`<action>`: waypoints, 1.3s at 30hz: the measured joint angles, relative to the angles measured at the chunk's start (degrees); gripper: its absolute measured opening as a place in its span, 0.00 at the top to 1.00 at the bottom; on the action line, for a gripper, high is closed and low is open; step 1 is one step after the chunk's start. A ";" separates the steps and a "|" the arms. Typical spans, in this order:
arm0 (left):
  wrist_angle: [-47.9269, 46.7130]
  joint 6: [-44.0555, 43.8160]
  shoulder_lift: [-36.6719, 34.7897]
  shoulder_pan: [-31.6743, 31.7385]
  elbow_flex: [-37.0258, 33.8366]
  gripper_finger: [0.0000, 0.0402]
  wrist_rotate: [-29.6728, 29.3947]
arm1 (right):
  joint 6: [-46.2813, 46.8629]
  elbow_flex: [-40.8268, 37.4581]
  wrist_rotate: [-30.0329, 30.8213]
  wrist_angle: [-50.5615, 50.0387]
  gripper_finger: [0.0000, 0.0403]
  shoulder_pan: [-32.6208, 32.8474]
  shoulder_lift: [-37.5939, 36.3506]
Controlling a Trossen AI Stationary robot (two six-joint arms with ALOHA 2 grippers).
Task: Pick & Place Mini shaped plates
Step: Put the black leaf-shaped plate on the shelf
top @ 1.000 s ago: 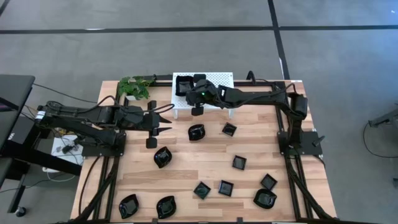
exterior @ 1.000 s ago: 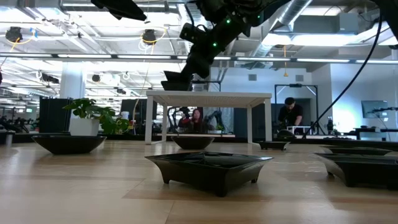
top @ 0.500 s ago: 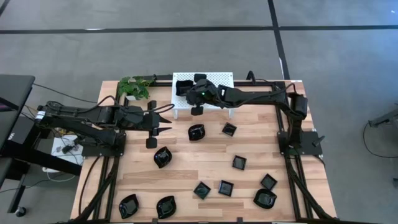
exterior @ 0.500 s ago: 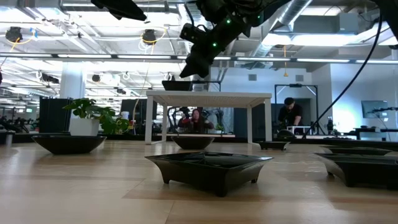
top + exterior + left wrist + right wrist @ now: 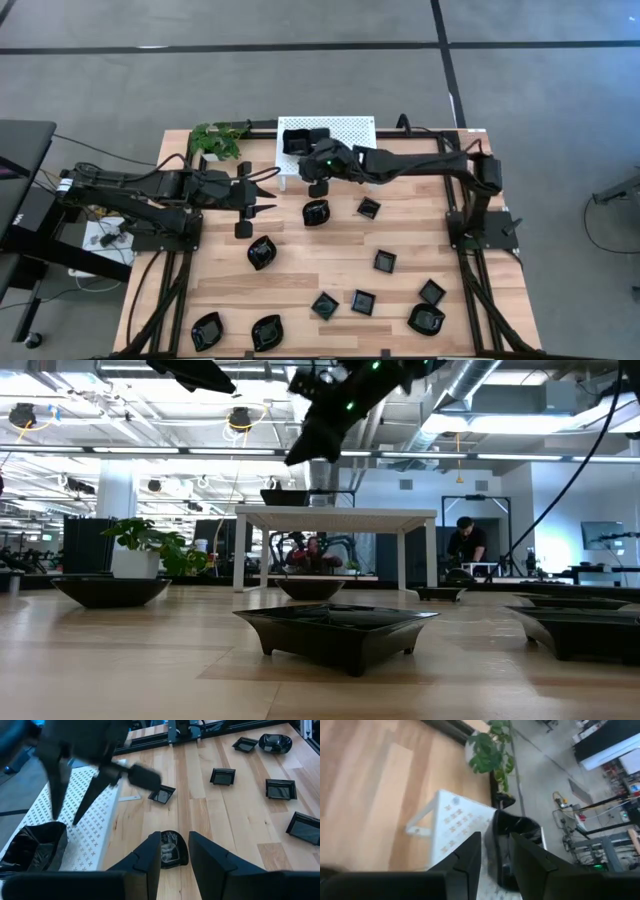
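High view shows the right claw [image 5: 318,184] hovering past the near edge of the white perforated rack [image 5: 350,128], its arm stretched in a long low reach from its base at the counter's [image 5: 300,285] right side. Its fingers stand apart with nothing between them. Beyond its tips, a black dish [image 5: 297,138] sits on the rack's top, which looks like the drop-off place, so I judge one delivery complete. Just below the claw, on the wooden counter, lies a rounded plate [image 5: 317,212]; it is the nearest loose one and a likely next pick. The other mini shaped plates [image 5: 362,300] lie scattered toward the bottom of the picture, two at the right nearly touching, the others with room for fingers. The left claw [image 5: 262,195] waits, fingers spread and empty, off to the right claw's side, pointing at that same plate.
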 joint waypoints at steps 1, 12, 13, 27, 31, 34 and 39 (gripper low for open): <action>0.02 0.00 0.00 0.00 0.00 0.75 0.00 | -0.02 0.01 0.02 -1.02 0.77 0.42 -0.81; 0.00 -0.02 0.00 0.00 0.04 0.75 0.00 | 9.59 0.02 -0.67 -21.59 0.80 5.33 -15.01; 0.00 -0.02 0.00 0.00 0.04 0.75 0.00 | 11.79 -0.38 -1.57 -22.76 0.80 5.76 -16.38; 0.02 -0.02 0.00 0.00 0.04 0.75 0.00 | 21.10 -32.30 -12.15 6.73 0.80 8.67 -15.39; 0.17 -0.02 0.00 0.00 0.04 0.75 0.02 | 21.15 -32.20 -13.09 8.60 0.80 9.36 -9.97; 0.24 -0.02 0.00 0.00 0.04 0.75 0.00 | 19.26 -32.17 -13.08 8.74 0.80 9.85 -6.71; 0.42 -0.02 0.02 0.01 0.04 0.75 0.02 | 16.28 -30.31 -12.63 10.49 0.80 10.10 -2.29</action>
